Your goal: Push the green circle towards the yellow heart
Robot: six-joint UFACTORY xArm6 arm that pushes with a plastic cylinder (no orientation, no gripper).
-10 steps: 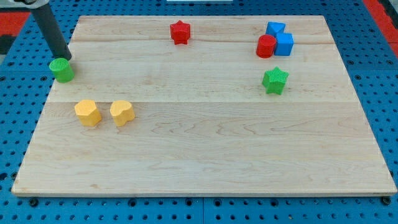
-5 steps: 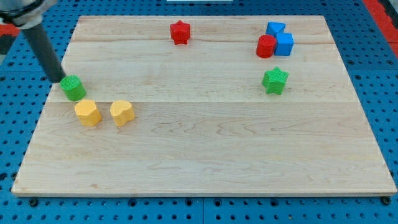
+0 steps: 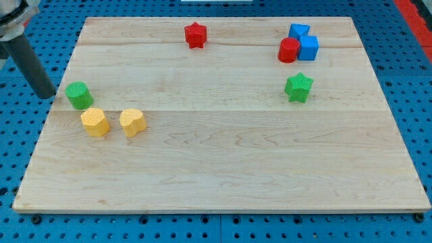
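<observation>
Pale wooden board [image 3: 223,169] on a blue perforated table [image 3: 412,81], evenly lit.

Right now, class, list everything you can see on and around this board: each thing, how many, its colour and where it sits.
green circle: one, green, view's left edge of the board
yellow blocks: two, yellow, just below the green circle; one at the view's left, the heart beside it
red star: one, red, view's top, near the middle
blue blocks: two, blue, view's top right, touching
red cylinder: one, red, against the blue blocks
green star: one, green, below that cluster
board: one, pale wood
my tip: one, dark rod, left of the green circle, apart from it
</observation>
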